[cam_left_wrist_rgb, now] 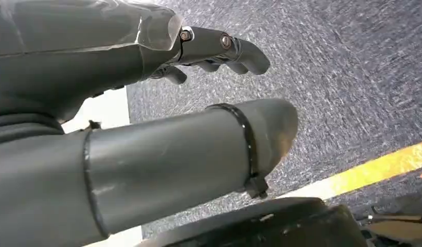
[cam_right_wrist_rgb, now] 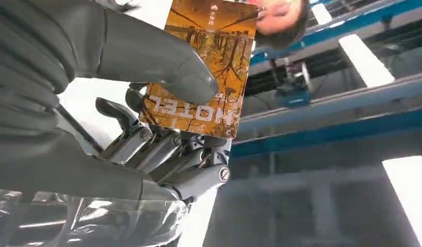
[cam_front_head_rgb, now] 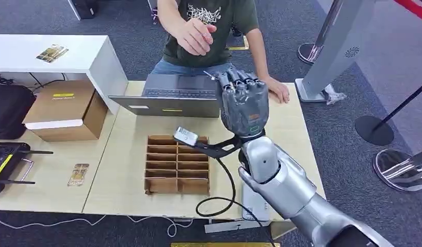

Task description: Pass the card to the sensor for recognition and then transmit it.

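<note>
Head view: the right hand (cam_front_head_rgb: 244,105) is raised above the table's (cam_front_head_rgb: 121,180) far edge, by the laptop (cam_front_head_rgb: 170,95), toward a person's hand (cam_front_head_rgb: 194,36); the card seems hidden behind the fingers.

Left wrist view: the left hand (cam_left_wrist_rgb: 147,103) hangs loosely curled, holding nothing.

Right wrist view: the card (cam_right_wrist_rgb: 204,67), likely thin, stiff and slick, is best held by its lower edge; the thumb (cam_right_wrist_rgb: 162,62) presses it against the fingers (cam_right_wrist_rgb: 147,141).

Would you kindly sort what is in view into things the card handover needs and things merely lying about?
Belongs to the job: card, held by the right hand; sensor; person's hand.

Lying about: laptop; divided cardboard tray; cardboard box.
</note>
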Robot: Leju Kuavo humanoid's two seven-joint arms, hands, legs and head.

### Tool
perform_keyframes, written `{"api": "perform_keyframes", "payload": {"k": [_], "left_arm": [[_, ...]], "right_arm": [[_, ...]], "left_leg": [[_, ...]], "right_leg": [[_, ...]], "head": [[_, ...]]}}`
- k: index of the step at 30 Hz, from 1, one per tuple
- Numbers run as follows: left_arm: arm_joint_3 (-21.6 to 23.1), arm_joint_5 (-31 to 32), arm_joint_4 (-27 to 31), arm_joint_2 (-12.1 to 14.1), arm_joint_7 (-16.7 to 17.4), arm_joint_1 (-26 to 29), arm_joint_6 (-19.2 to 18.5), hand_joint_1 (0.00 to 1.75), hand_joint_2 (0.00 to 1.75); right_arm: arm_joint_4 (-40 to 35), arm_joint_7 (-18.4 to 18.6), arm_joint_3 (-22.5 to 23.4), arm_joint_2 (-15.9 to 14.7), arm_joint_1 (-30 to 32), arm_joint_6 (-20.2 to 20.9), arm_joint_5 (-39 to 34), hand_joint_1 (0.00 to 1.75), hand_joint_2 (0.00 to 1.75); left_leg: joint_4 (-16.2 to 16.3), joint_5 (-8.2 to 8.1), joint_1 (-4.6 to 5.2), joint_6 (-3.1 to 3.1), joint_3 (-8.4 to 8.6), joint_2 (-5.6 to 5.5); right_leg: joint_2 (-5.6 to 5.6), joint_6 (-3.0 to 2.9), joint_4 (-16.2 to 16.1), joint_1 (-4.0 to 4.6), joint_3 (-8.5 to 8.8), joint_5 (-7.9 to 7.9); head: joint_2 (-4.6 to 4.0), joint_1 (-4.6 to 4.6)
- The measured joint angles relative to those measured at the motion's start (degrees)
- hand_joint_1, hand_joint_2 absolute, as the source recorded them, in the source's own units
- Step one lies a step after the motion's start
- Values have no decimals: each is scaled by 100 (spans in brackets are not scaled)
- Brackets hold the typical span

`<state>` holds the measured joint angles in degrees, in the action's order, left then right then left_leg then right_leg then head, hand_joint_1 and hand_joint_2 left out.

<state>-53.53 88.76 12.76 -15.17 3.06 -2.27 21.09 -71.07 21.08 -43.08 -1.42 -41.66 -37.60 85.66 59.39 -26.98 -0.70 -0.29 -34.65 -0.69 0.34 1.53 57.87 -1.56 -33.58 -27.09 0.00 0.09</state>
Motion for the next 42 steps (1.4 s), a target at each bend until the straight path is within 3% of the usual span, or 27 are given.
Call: {"api": "perform_keyframes", "payload": {"k": [7,27,42], "left_arm": [[140,0,0,42,4,2,-22,0,0],[201,0,-2,74,7,6,-9,0,0],[258,0,-2,81,35,6,-6,0,0]], "right_arm": [[686,-298,-7,304,-308,-2,0,175,175],[1766,-497,221,828,-935,-11,0,175,175],[2190,-470,308,946,-1080,-9,0,175,175]], "left_leg": [[1,0,2,0,2,2],[1,1,1,-1,6,3],[1,1,2,-1,3,1]], "right_leg": [[0,0,-2,-1,1,1],[3,-1,-2,-1,1,2],[0,-1,-2,-1,2,2]], "head": [[0,0],[0,0],[0,0]]}}
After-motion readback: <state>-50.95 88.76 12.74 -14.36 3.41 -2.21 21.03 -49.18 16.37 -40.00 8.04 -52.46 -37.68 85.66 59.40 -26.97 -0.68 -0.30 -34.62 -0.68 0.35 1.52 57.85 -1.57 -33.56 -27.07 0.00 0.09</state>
